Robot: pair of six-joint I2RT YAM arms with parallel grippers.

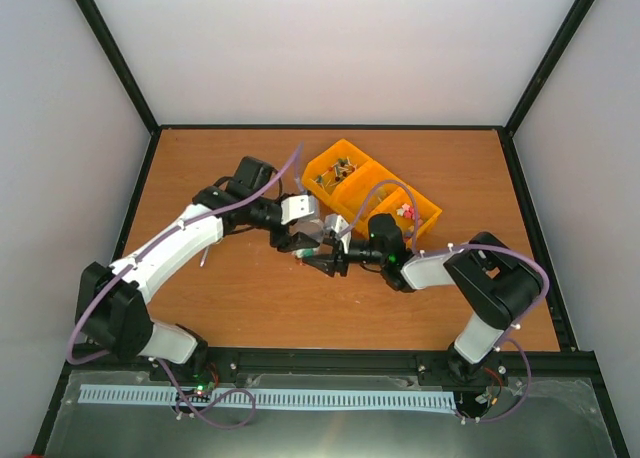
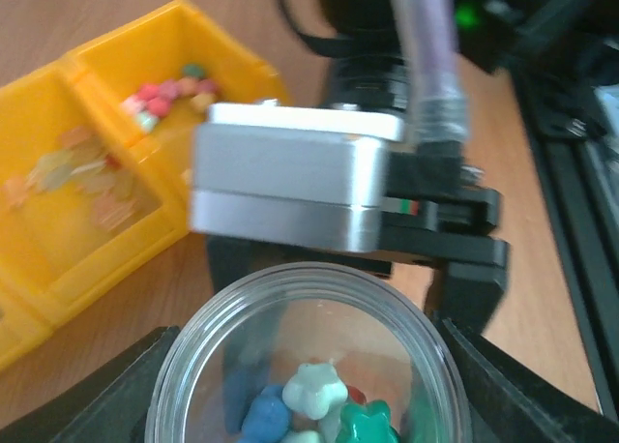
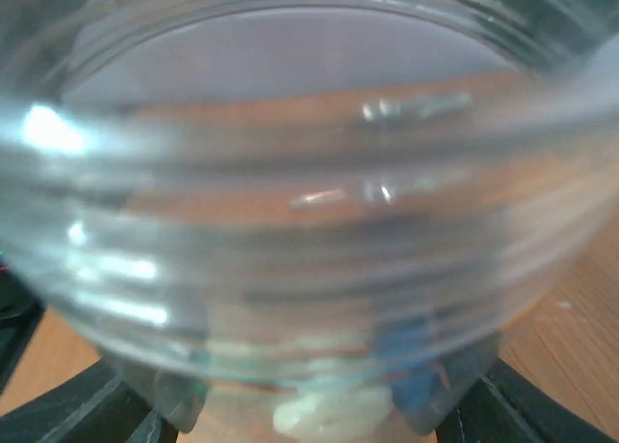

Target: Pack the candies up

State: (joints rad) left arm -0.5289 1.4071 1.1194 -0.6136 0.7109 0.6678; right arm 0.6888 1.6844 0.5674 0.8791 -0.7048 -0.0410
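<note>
my two arms reach inward over a wooden bench [image 1: 260,308] and meet near its middle.

on the left, my left claw [image 2: 305,337] is clenched on a clear jar [image 2: 300,272]. its two black fingers [image 2: 116,399] press against both sides of the jar, and the round open rim faces the left wrist camera. inside the jar lie a few candies [image 2: 314,395]: blue, white and green pieces, with a hint of red behind them. i cannot tell whether the jar's base touches the bench.

opposite, my right claw [image 3: 300,385] grasps the same jar from the other side. in the right wrist view the ribbed, see-through wall fills almost the whole frame, blurred, with one dark finger at each lower corner and pale and blue pieces showing through near the bottom. a silver block [image 2: 290,191] on that wrist sits just beyond the jar's rim.

further right and behind the claws, a yellow bin [image 1: 352,146] with three compartments lies at a slant on the bench. its right-hand compartment holds a small heap of pink, green and yellow candies, the middle one has pale, blurry pieces, and the left-hand one holds small dark bits [image 1: 343,166].
</note>
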